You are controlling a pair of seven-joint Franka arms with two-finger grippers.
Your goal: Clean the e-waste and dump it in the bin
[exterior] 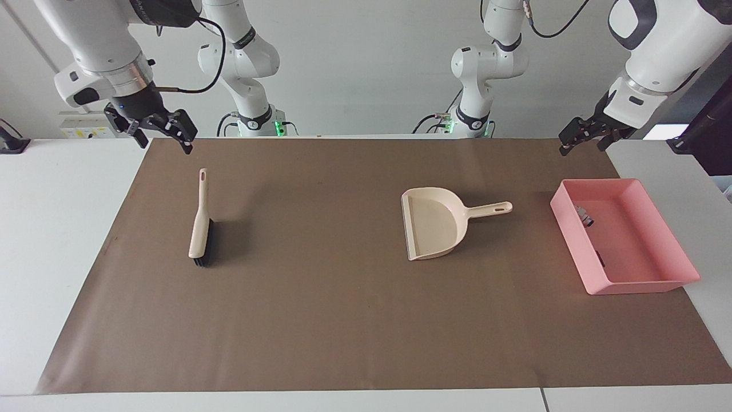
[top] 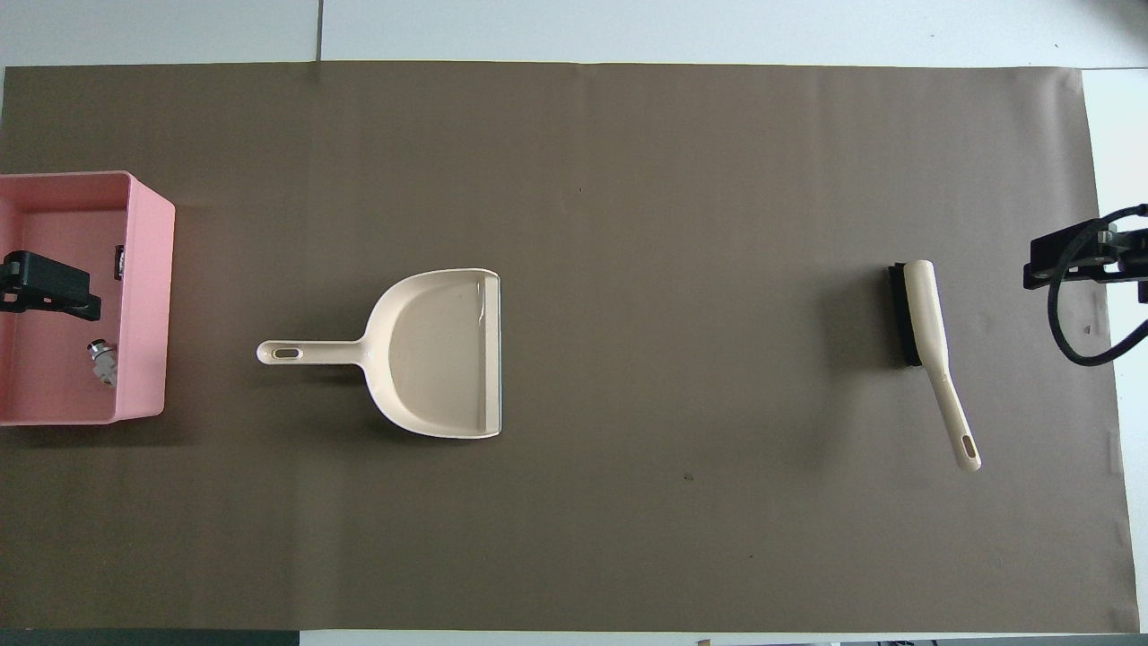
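Pink bin: the shallow rectangular pink plastic tray sits at the left arm's end of the table, under and a little forward of the left gripper.
E-waste: both tiny parts lie inside that tray against its wall nearest the dustpan; the white-and-green part with the dark tip and the black part with white marks are apart from each other.
Step in hand: judging by how things lie, the sweeping and dumping look done; both arms wait, raised over the robots' edge of the brown paper mat.
Next move: probably nothing beyond parking the arms; if any check is wanted, it is that no part remains on the mat, and none shows.
Left gripper: fingers spread wide, holding nothing, touching nothing, hanging above the mat's corner near the tray.
Right gripper: fingers wide apart, empty, hovering above the mat's other corner.
Brush: the beige plastic hand brush with black bristles lies flat on the mat below the right gripper, handle pointing toward it, untouched.
Dustpan: the beige plastic dustpan with a straight handle rests empty on the mat between the two grippers, handle pointing toward the tray, well apart from both.
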